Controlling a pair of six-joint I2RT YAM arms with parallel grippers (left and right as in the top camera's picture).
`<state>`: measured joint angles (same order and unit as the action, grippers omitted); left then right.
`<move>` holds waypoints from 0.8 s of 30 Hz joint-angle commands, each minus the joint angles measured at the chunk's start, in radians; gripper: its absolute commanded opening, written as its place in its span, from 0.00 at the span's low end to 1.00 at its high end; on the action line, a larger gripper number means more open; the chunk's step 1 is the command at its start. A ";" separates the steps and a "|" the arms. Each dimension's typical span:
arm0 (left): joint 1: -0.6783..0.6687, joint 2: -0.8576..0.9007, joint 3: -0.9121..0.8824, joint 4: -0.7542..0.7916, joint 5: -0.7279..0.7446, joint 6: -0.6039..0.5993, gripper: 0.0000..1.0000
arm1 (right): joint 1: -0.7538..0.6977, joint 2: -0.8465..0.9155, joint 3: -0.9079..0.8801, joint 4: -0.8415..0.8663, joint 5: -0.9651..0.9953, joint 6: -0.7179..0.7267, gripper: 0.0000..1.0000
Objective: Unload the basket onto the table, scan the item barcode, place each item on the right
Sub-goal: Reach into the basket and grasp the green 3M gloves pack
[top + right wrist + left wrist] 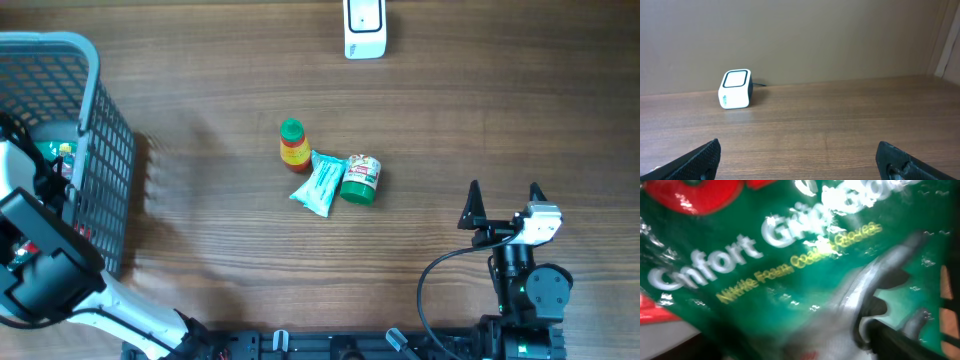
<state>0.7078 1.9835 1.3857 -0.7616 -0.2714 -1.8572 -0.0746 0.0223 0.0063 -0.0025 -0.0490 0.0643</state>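
Note:
A green glove packet (790, 265) with white and yellow lettering fills the left wrist view, very close to the camera. One dark finger (900, 342) of my left gripper lies against its lower right; the other finger shows at the lower left. From overhead, my left gripper (40, 165) reaches down inside the grey basket (105, 130), where a bit of green packet (62, 150) shows. The white barcode scanner (364, 27) stands at the table's far edge, also the scanner (735, 89) ahead of the right wrist. My right gripper (503, 195) hovers open and empty at the near right, fingers wide apart (800, 160).
Mid-table lie an orange bottle with a green cap (292, 145), a teal pouch (320, 184) and a green jar (360, 179), touching one another. The basket wall stands tall around my left arm.

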 commanded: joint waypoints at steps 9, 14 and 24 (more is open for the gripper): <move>0.002 -0.166 -0.140 0.132 0.080 0.190 0.04 | -0.002 -0.005 -0.001 0.003 -0.011 0.014 1.00; 0.002 -0.504 -0.140 0.198 0.080 0.235 0.04 | -0.002 -0.005 -0.001 0.003 -0.011 0.015 1.00; 0.001 -0.859 -0.140 0.332 0.388 0.236 0.04 | -0.002 -0.005 -0.001 0.003 -0.011 0.015 1.00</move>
<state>0.7063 1.1786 1.2415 -0.4923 -0.0750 -1.6417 -0.0746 0.0223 0.0063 -0.0025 -0.0490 0.0643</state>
